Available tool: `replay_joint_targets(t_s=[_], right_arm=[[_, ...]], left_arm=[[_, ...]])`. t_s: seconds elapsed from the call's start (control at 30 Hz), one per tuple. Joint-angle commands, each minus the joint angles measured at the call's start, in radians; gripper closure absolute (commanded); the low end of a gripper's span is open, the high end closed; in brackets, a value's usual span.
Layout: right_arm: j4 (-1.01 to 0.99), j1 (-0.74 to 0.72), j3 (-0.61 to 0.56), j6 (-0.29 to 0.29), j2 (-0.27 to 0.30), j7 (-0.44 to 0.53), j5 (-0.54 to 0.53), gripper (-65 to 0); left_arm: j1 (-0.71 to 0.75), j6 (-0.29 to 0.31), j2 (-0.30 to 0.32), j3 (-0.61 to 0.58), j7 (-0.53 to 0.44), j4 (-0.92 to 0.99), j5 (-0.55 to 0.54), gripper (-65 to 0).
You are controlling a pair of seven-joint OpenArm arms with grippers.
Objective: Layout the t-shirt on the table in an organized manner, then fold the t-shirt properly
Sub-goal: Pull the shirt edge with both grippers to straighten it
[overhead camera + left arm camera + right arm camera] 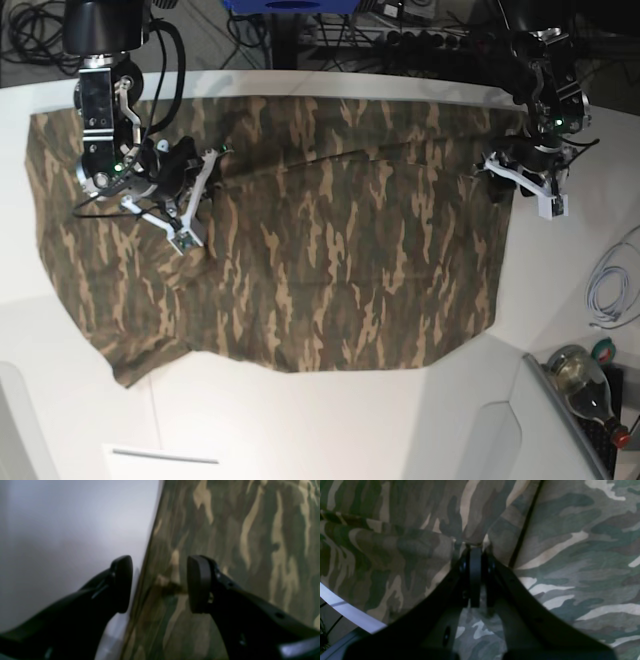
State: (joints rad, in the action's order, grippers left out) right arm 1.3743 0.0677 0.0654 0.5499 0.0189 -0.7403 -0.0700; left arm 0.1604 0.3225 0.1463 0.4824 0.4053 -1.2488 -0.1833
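Base view shows the soft camouflage-print t-shirt in olive, brown, tan and black spread across most of the large, smooth white table, with one arm at each side of it. The cloth lies broadly open but not tidy: a crease runs across its upper middle and the near edge is uneven, so the step in hand reads as laying out, not folding.

The right gripper, on the left of the base view, has its black fingers pressed together with a small pinch of the camouflage cloth caught at their tips; the fabric bunches and rises into a ridge there. A dark fold line runs just beside it in the right wrist view.

The left gripper stands with its black pads fairly wide apart and nothing between them. It straddles the shirt's side edge, one pad over bare table, the other over cloth. Whether the pads touch the surface cannot be told from the blurred left wrist view.

The next move likely calls for the left gripper to close on that edge, so both arms can draw the cloth taut and flatten the crease before any fold.
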Motion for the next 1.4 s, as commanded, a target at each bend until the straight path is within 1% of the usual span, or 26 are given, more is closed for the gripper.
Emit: replay_joint_targets(t_s=[0.0,0.1,0.13,0.17,0.27,0.37,0.4,0.63,0.67,0.73,1.37], right_arm=[[0.02,-0.012,-0.002,0.0,0.002,0.012,-0.009,-1.5],[0.02,-0.012,-0.002,0.0,0.002,0.012,-0.009,-1.5],[0.02,-0.012,-0.002,0.0,0.002,0.012,-0.009,-1.5],[0.02,-0.012,-0.002,0.0,0.002,0.012,-0.009,-1.5],[0.02,-0.012,-0.002,0.0,0.002,0.012,-0.009,-1.5],[0.02,-0.012,-0.002,0.0,0.002,0.012,-0.009,-1.5],[0.02,-0.012,-0.002,0.0,0.002,0.012,-0.009,-1.5],[0.02,-0.012,-0.002,0.0,0.002,0.012,-0.009,-1.5],[0.02,-0.012,-0.002,0.0,0.002,0.012,-0.009,-1.5],[0.02,-0.012,-0.002,0.0,0.002,0.012,-0.009,-1.5],[0.02,-0.012,-0.002,0.0,0.002,0.012,-0.009,-1.5]], left_arm=[[-0.015,0.004,0.013,0.002,-0.019,-0.01,-0.005,-33.4],[-0.017,0.004,0.011,0.002,-0.019,-0.007,-0.005,-33.1],[-0.017,0.004,0.009,0.002,-0.019,-0.007,-0.005,-31.6],[-0.017,0.004,0.009,0.002,-0.019,-0.007,-0.005,-29.3],[-0.017,0.004,0.009,0.002,-0.019,-0.007,-0.005,-18.3],[-0.018,0.004,0.009,0.002,-0.019,-0.007,-0.005,-12.5],[-0.018,0.004,0.009,0.002,-0.019,-0.007,-0.005,-11.5],[-0.017,0.004,0.008,0.002,-0.019,-0.007,-0.005,-10.2],[-0.017,0.004,0.008,0.002,-0.019,-0.007,-0.005,-7.6],[-0.017,0.004,0.008,0.002,-0.019,-0.007,-0.005,0.0],[-0.022,-0.001,0.008,0.014,-0.022,-0.018,-0.006,0.0]])
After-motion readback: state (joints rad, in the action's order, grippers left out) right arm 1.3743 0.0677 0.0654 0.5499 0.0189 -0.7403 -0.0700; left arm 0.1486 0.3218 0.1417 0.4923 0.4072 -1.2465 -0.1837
